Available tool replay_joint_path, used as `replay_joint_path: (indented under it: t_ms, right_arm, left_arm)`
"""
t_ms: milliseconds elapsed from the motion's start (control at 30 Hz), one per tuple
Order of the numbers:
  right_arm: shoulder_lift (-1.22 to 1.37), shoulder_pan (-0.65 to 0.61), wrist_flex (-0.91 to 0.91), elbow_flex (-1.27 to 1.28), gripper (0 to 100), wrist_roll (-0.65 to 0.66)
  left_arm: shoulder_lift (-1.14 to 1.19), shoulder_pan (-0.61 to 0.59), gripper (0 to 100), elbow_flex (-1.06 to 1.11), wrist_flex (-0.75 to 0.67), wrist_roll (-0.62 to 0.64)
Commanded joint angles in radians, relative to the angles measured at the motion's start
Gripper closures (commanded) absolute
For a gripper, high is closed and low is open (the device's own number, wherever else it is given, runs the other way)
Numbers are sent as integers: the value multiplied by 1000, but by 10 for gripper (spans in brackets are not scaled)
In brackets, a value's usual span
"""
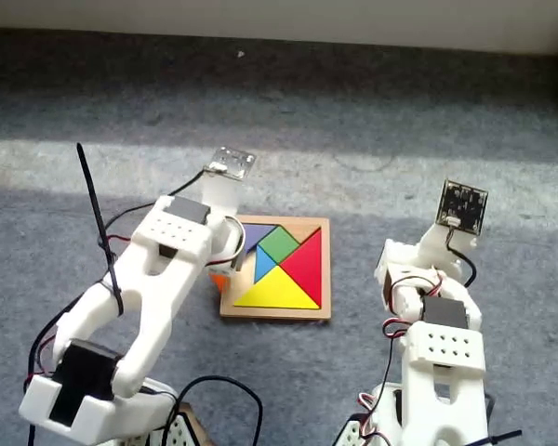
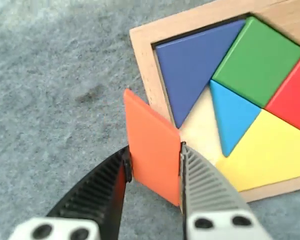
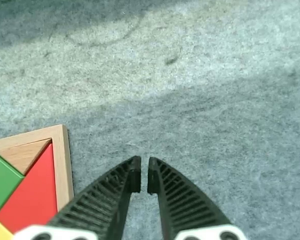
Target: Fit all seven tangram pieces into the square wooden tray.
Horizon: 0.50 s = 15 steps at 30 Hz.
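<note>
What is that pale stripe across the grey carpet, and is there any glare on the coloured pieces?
High view: a band of light crosses the carpet beyond the tray, which lies in shade. Right wrist view: a similar lit band lies ahead of the right pincer, itself shaded. Left wrist view: mostly shade, with the lit band's edge at the top left; no glare on the orange piece in the left pincer.
</note>
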Motion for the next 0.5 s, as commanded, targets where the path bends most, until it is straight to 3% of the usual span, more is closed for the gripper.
replay_joint_path:
  t_ms: [0, 200, 467]
  right_arm:
    - [-24, -4, -27, -5, 959, 12]
    - [-24, -4, -27, -4, 959, 12]
    - [-24, -7, -27, -5, 959, 12]
  left_arm:
    - [-42, 73, 984, -7, -48, 5]
    - [-42, 110, 803, -2, -49, 11]
    - [-51, 41, 798, -7, -48, 8]
